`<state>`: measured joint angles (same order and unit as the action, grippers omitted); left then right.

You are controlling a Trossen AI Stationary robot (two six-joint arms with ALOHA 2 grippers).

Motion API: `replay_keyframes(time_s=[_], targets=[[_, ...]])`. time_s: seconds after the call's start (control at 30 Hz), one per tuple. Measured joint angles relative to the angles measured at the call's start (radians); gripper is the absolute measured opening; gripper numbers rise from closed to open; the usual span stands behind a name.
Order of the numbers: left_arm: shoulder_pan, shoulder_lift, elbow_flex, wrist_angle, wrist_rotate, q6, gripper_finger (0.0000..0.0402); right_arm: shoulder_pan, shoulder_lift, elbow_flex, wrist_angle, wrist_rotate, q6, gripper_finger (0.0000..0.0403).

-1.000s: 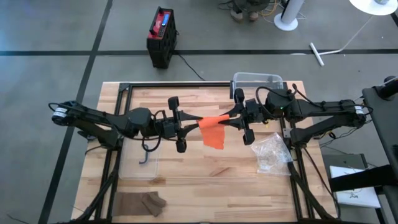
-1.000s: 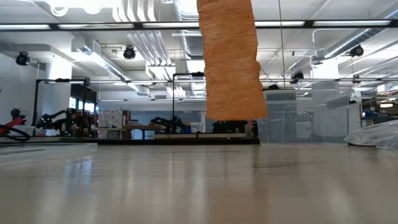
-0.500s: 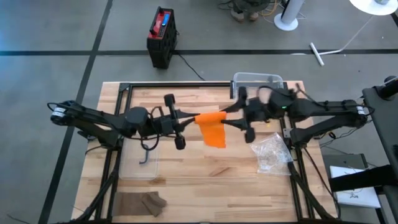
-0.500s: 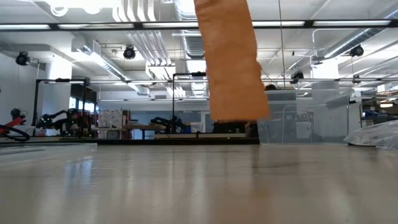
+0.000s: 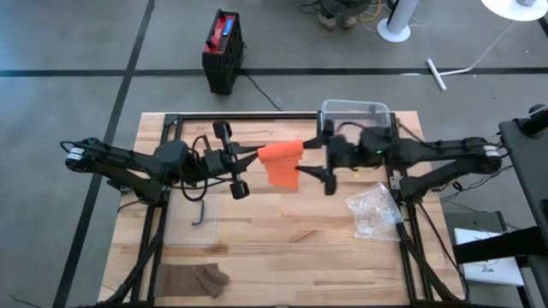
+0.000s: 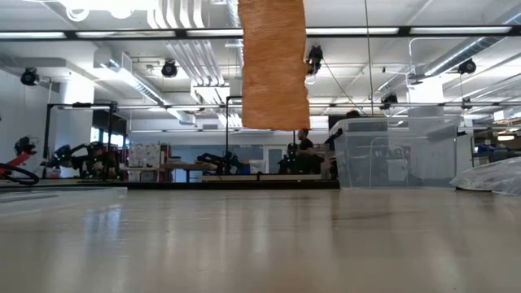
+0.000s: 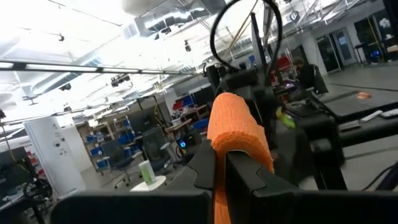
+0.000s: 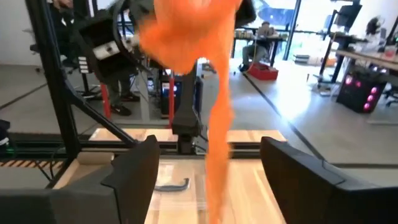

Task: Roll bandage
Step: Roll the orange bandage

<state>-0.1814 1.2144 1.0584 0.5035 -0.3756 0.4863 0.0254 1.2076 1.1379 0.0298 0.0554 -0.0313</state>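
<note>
The left gripper [image 5: 242, 159] is closed on one end of the orange bandage [image 5: 280, 162]; its wrist view shows the cloth pinched between the two dark fingers [image 7: 249, 177] and humped up beyond them. The right gripper [image 5: 313, 156] meets the bandage's other side from the opposite direction, but its fingers [image 8: 134, 168] stand wide apart in its own wrist view with the orange strip hanging between them, so it looks open rather than clamped. The bandage is held in the air over the middle of the wooden table [image 5: 257, 248], well clear of the surface, and a loose length of it dangles straight down in the low view [image 6: 273, 65]. Judging from that free tail, the rolling is only partly done: a short wound section sits at the left gripper and the hanging part is still to be taken up.
</note>
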Motion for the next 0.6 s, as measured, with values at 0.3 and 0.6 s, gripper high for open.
replay_keyframes(time_s=[0.3,0.6], targets=[[-0.001,-0.01,0.0,0.032,0.011,-0.028,0.0,-0.006,0.099,0.023,0.059,0.024,0.009,0.0159],[-0.001,-0.04,0.0,0.03,-0.005,-0.032,0.0,-0.006,0.086,0.026,0.019,0.027,0.003,0.001]])
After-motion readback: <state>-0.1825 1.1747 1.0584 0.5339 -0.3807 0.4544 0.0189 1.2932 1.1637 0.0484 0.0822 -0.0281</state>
